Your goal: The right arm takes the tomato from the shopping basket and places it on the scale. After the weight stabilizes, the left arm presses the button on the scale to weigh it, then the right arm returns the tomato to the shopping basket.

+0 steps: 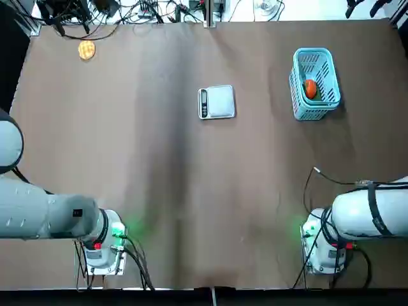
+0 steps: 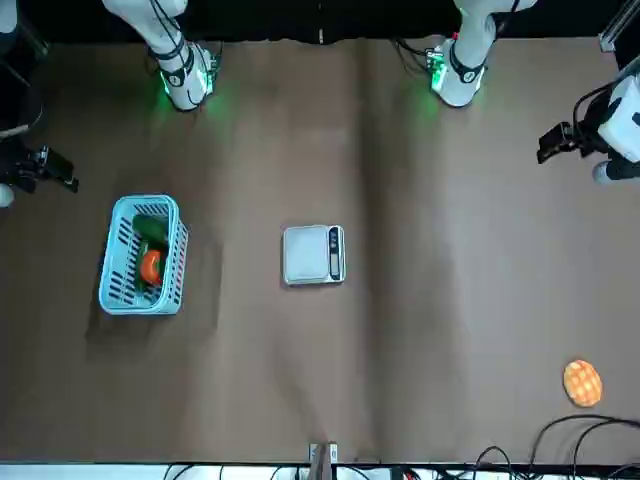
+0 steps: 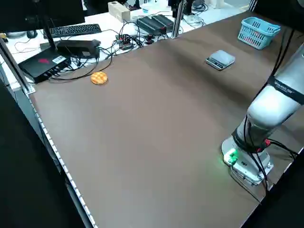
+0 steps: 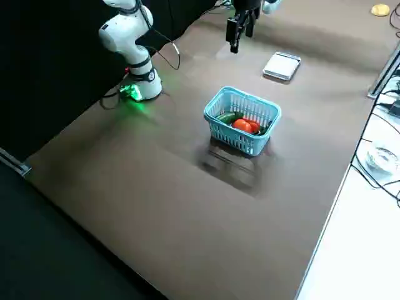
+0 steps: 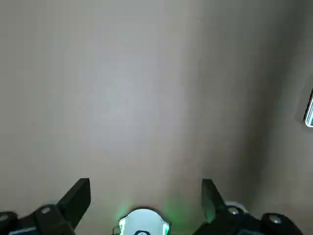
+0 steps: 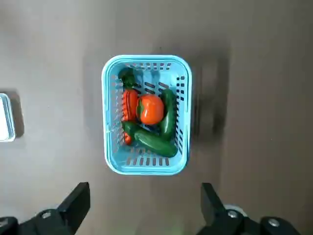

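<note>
Toward the table's far right corner: shopping basket point(image 6: 145, 113), light blue, holding the tomato point(image 6: 149, 109) atop green vegetables point(image 6: 155, 142). Scale point(image 1: 217, 102) mid-table, plate bare. Right gripper point(image 6: 145, 205) high above the basket, fingers spread, empty; left gripper point(image 5: 145, 203) likewise open over bare table. Tomato likely light, smooth, bruisable; best pinched gently across its widest part.

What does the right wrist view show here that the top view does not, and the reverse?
The right wrist view shows the dark green vegetables packed around the round orange-red tomato, and the open right gripper. Of the two, only the top view shows the flat yellow-orange round item and both arm bases. Both show the light-blue slatted shopping basket and the silver-grey scale.
</note>
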